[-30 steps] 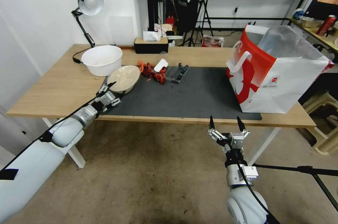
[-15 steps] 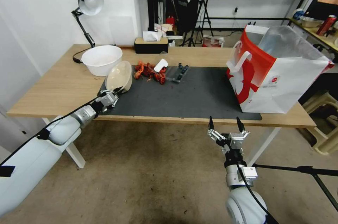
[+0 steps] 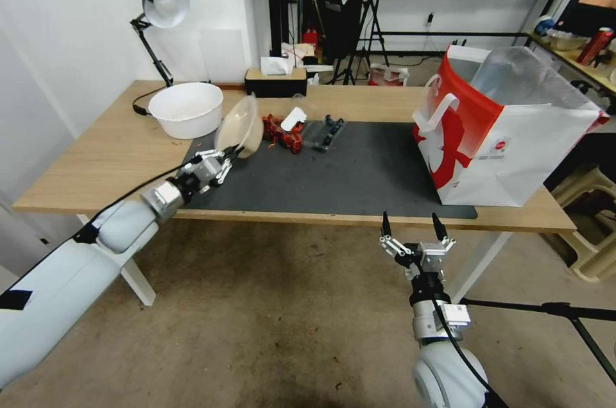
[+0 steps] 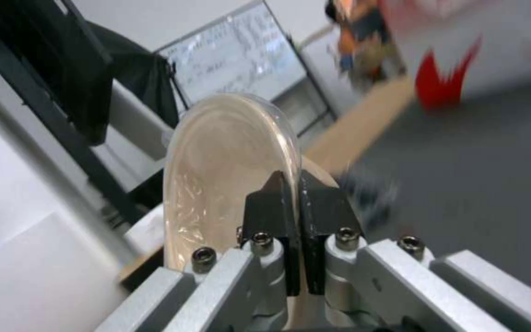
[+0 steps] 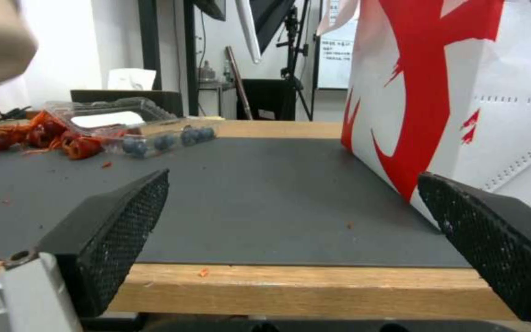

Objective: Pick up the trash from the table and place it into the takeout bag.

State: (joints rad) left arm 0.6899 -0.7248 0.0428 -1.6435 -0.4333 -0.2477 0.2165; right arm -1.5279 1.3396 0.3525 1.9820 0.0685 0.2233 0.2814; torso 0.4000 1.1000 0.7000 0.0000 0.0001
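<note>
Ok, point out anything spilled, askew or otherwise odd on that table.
The beige bowl is tipped on edge, pinched by its rim in the left gripper above the dark mat. Red food scraps lie loose on the mat beside a clear container of blueberries, with red crumbs scattered nearby. The takeout bag stands upright.

Beige bowl point(image 3: 240, 127), dark grey mat point(image 3: 359, 170), white bag point(image 3: 513, 132) with red panels.

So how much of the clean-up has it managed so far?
Early days, by the look of it. The left end effector is shut on the beige bowl, lifted and tilted above the dark grey mat. Red food scraps and a clear plastic tray remain. The white-and-red takeout bag waits; the right end effector hangs open.
</note>
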